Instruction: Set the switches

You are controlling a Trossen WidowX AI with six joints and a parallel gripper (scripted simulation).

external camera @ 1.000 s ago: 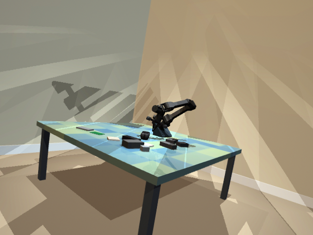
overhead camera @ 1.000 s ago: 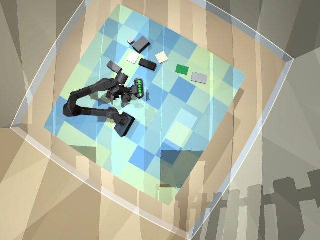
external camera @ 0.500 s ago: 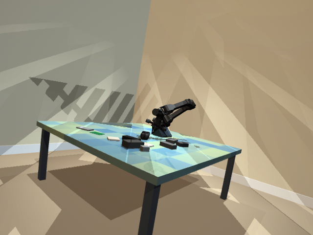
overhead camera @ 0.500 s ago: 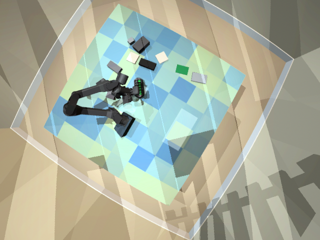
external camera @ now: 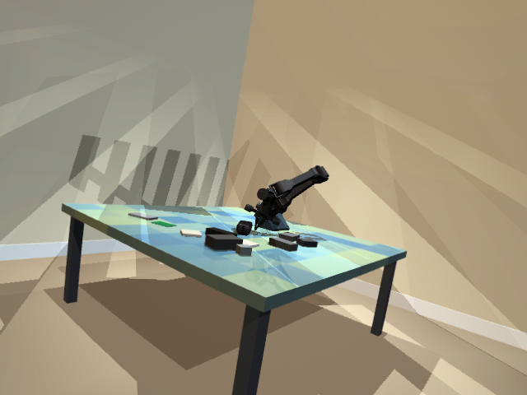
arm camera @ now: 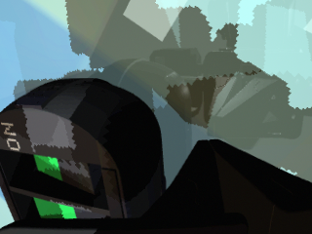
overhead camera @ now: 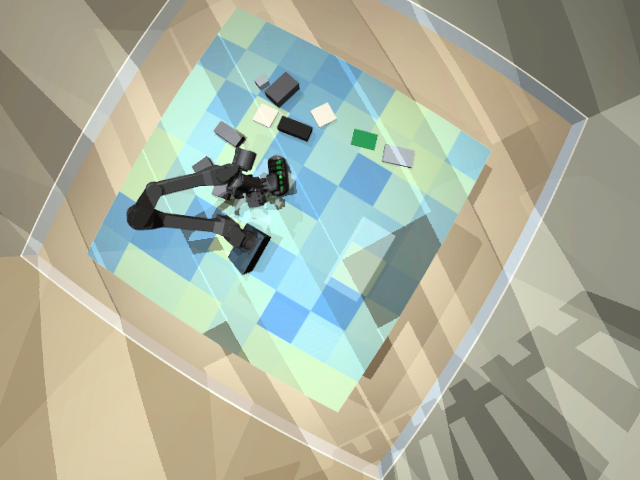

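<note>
The dark controller unit (overhead camera: 279, 175) (external camera: 244, 227) (arm camera: 83, 117) has rounded ends and stands on the bench beside the gripper, its rocker face upward. Green rocker parts show in a row from above. The wrist view shows the ON lettering and two green parts close up; the lower switches are cut off there. I cannot tell each switch's setting. The underside label is hidden. My gripper (external camera: 256, 228) (arm camera: 207, 150) is shut and empty, pointing down low beside the unit's long side nearer the arm. Whether the fingertips touch the unit is unclear.
Beyond the unit are a black block (overhead camera: 295, 128), a dark grey box (overhead camera: 282, 88), a small cube (overhead camera: 262, 81) and cream tiles (overhead camera: 265, 114) (overhead camera: 323, 114). Grey blocks (overhead camera: 229, 133) (overhead camera: 202, 164) sit near the arm. A green plate (overhead camera: 364, 139) and pale plate (overhead camera: 398, 156) lie farther right.
</note>
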